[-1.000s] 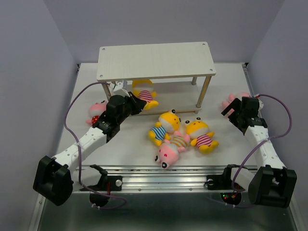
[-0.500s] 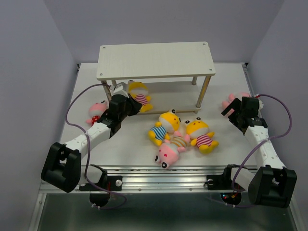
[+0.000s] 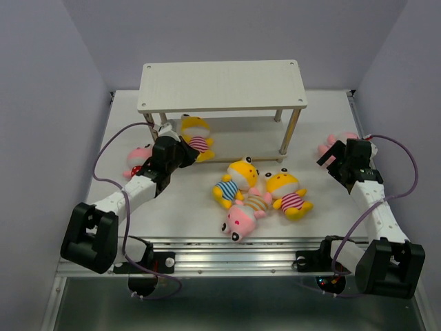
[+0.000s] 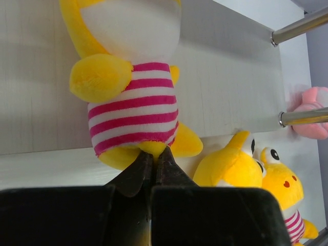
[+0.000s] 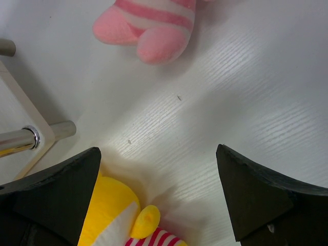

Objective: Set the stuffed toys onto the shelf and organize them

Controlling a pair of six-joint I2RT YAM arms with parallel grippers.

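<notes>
Left gripper (image 4: pixel 154 159) is pinched tight on the yellow toy (image 4: pixel 133 110) lying on the shelf (image 4: pixel 225 77), lower board. Right gripper (image 5: pixel 159 174) hangs wide open near a pink toy (image 5: pixel 154 25).

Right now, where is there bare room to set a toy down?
The shelf's top board is bare throughout. The lower board is free right of the yellow toy in the left hand. Mid-table is crowded with three toys.
</notes>
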